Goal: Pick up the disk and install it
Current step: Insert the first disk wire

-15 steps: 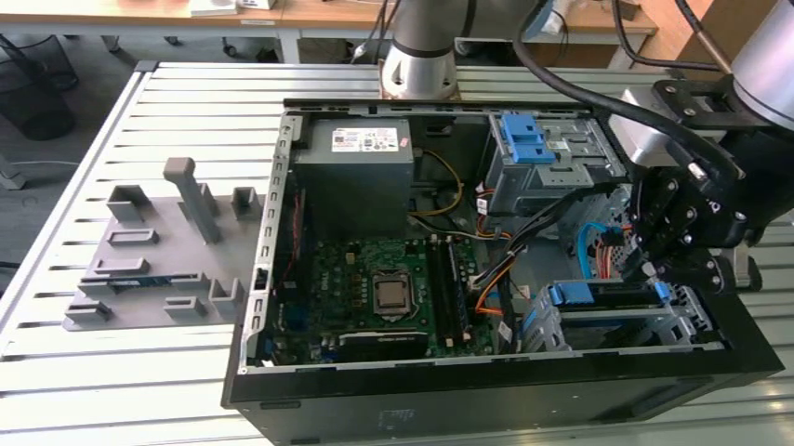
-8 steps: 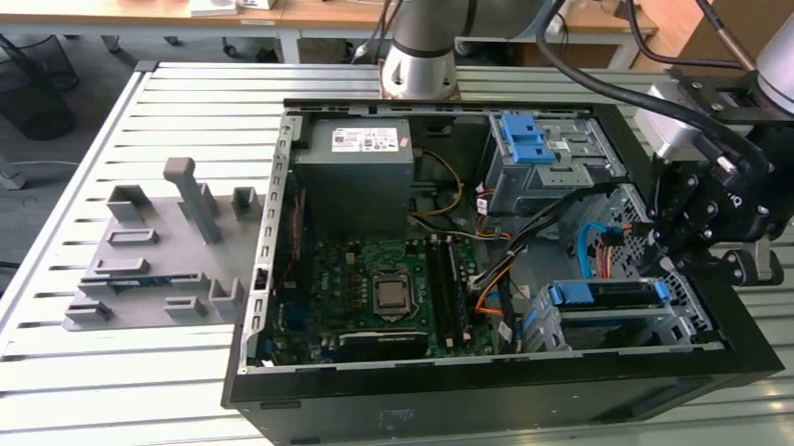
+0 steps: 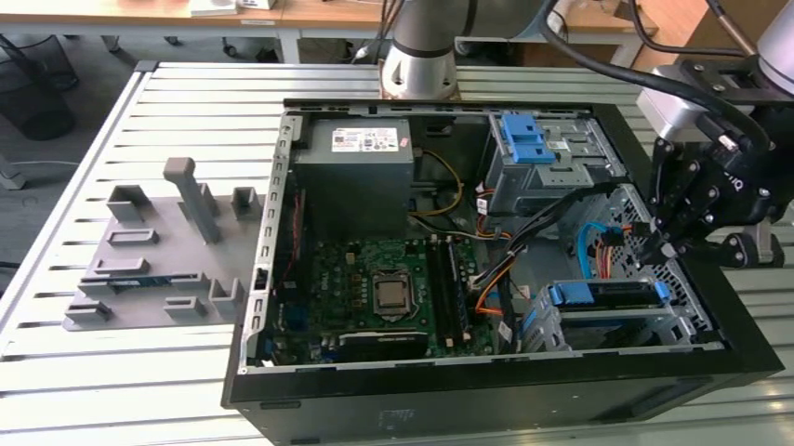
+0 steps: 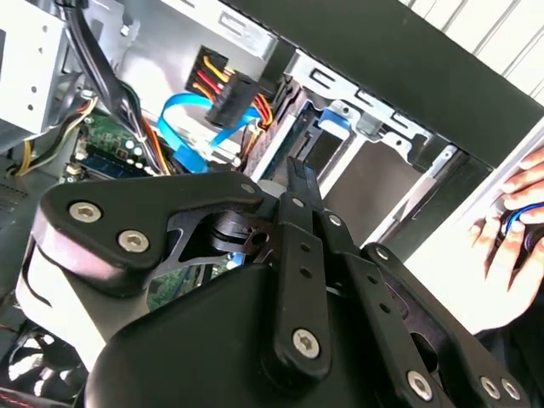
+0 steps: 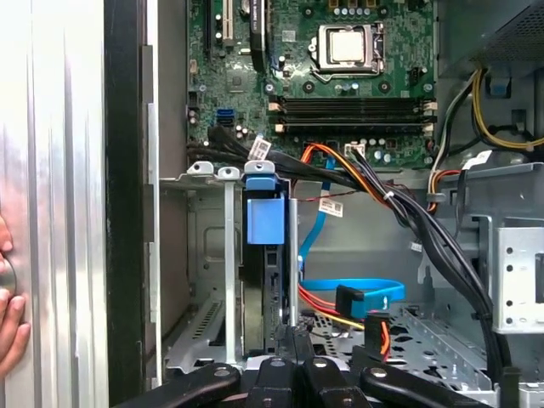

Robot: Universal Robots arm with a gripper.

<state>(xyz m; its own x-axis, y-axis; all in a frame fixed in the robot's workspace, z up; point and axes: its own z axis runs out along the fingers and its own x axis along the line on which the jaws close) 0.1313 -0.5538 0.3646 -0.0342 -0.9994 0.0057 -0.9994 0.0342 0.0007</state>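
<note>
The disk [image 3: 604, 295] stands on edge in the metal bay at the near corner of the open computer case [image 3: 496, 376], on the exterior view's right, its blue bracket facing up. In the first wrist view the disk [image 5: 270, 289] is edge-on in its slot under its blue bracket handle [image 5: 262, 217]. My gripper [image 3: 676, 246] hangs just over the case's wall on the exterior view's right, beside the bay. Its fingers [image 5: 293, 340] are together, close to the disk's edge, with nothing between them. In the second wrist view the fingertips [image 4: 299, 177] point toward the bracket [image 4: 333, 115].
A grey power-supply box [image 3: 360, 153], the motherboard [image 3: 385, 288] and a drive cage with blue latch tabs [image 3: 531, 139] fill the case. Blue and orange cables [image 5: 353, 293] lie beside the bay. A person's hand [image 4: 518, 212] rests outside the case wall. A grey fixture [image 3: 162, 251] sits on the slatted table.
</note>
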